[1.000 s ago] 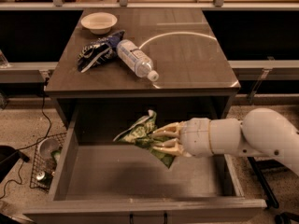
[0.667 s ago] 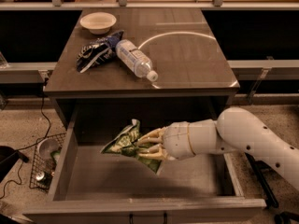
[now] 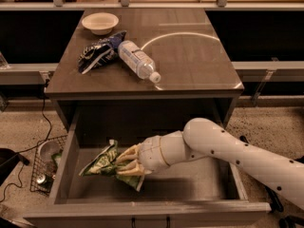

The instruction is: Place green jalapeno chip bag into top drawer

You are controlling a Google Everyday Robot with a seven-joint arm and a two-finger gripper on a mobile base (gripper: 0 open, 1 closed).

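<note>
The green jalapeno chip bag (image 3: 102, 163) is crumpled and lies low in the left half of the open top drawer (image 3: 228, 182), at or just above its flat bottom. My gripper (image 3: 122, 164) reaches in from the right on a white arm, and its pale fingers (image 3: 127, 155) are starting to open at the bag's right end. The drawer is pulled fully out below the cabinet top, with a small dark handle (image 3: 149, 221) on its front.
On the cabinet top (image 3: 190, 61) lie a dark blue and white snack bag (image 3: 97, 55), a clear water bottle (image 3: 137, 61) on its side and a white bowl (image 3: 99, 22). A wire basket (image 3: 42, 170) and cables sit on the floor to the left.
My gripper has carried the bag leftward and downward, from the drawer's middle to low over its left half.
</note>
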